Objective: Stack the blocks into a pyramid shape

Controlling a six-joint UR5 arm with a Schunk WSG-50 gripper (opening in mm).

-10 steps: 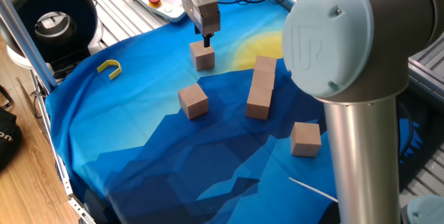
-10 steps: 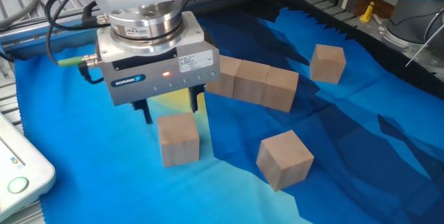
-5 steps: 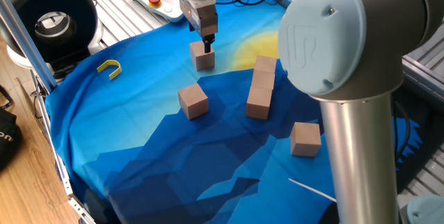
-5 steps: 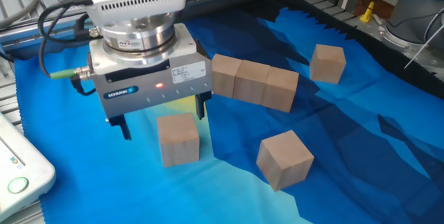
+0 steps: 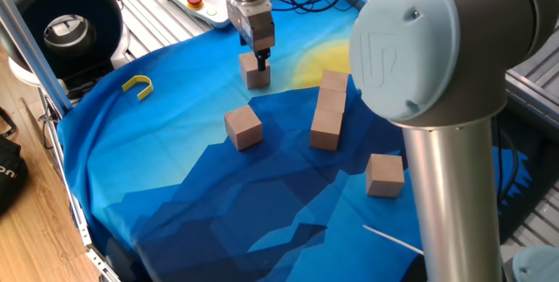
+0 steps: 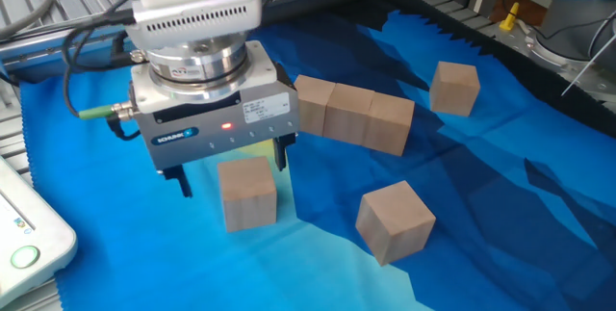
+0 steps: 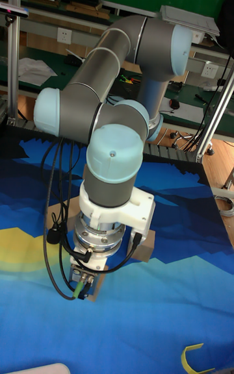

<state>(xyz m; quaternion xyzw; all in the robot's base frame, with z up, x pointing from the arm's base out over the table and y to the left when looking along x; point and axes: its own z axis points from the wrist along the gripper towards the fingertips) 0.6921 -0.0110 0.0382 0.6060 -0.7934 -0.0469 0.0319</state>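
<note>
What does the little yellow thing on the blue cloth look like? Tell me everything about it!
The yellow U-shaped piece is small, bright and curved like a hook or horseshoe. It looks like smooth plastic, though that is hard to tell. It lies flat on the blue cloth near its edge, alone, apart from the wooden blocks. Nothing touches it but the cloth. The tall fixed view shows it too, at the bottom edge.

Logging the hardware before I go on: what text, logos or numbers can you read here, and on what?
"UR": logo embossed on the arm's joint cap.
"on": end of a cut-off word on the black bag.
Blue label on the end effector: too blurred to read.
White sticker beside it: print too small.
Blocks: no markings.
</note>
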